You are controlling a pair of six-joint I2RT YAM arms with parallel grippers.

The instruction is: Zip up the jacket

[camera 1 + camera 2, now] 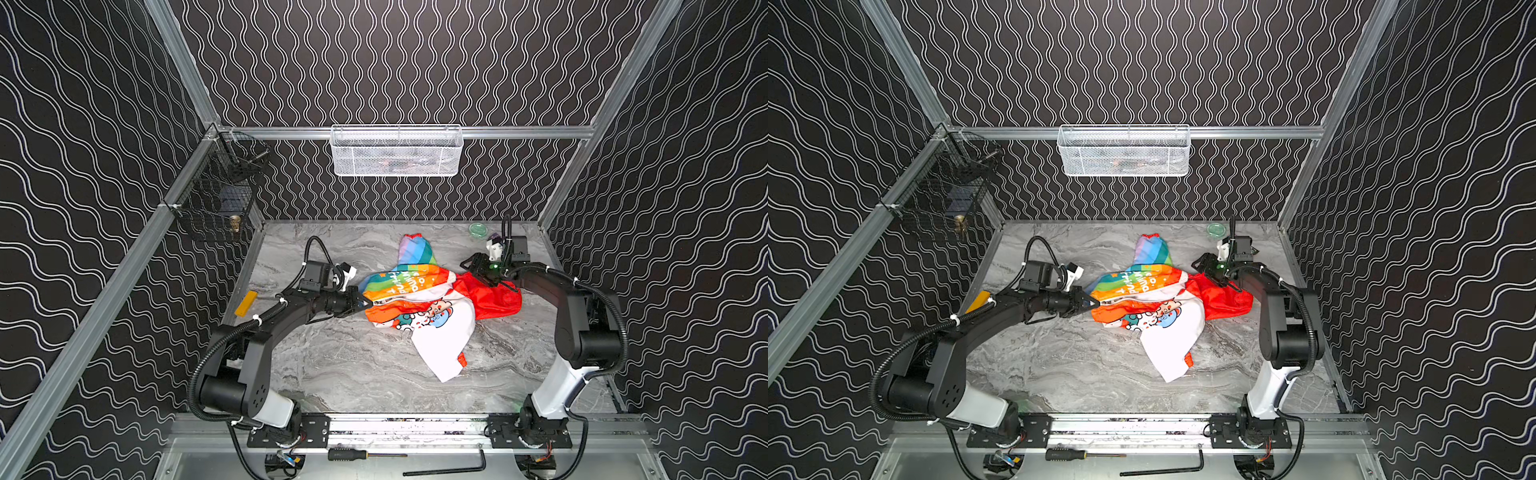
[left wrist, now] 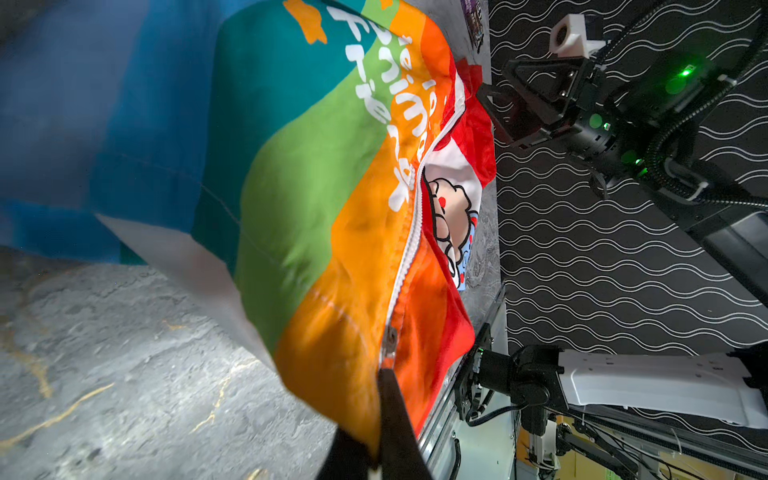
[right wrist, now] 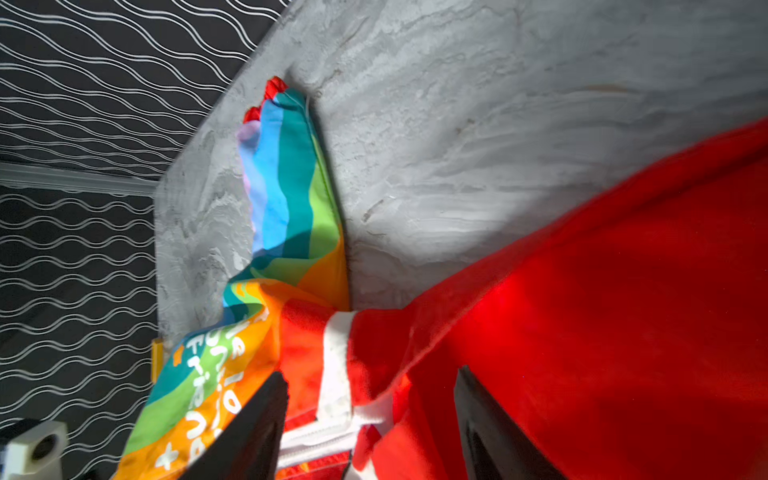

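The left tool (image 1: 365, 302) was clenched on the jacket (image 1: 399, 289) at its orange hem corner, right at the foot of the zipper (image 2: 409, 249). In the left wrist view one of its dark fingers (image 2: 397, 415) lay over the cloth, while the other was mostly hidden beneath it. The right tool (image 3: 372, 374) stood released, its two fingers well apart over the collar end of the jacket. White zipper tape and red cloth lay between them ungripped; blur softened that view, and the zipper pull could not be made out there. The slider sat down by the hem, and the white teeth above it were not joined. The jacket itself lay crumpled near the middle of the table (image 1: 353, 374). Its red hood (image 1: 496, 299) was bunched on the right tool's side and partly hidden under that arm. A rainbow sleeve (image 1: 415, 249) pointed toward the back wall, and a white sleeve (image 1: 440, 349) trailed toward the front rail with a red cuff (image 1: 462, 359) half tucked beneath it. Behind the jacket sat a green round thing (image 1: 478, 229), too small to identify.
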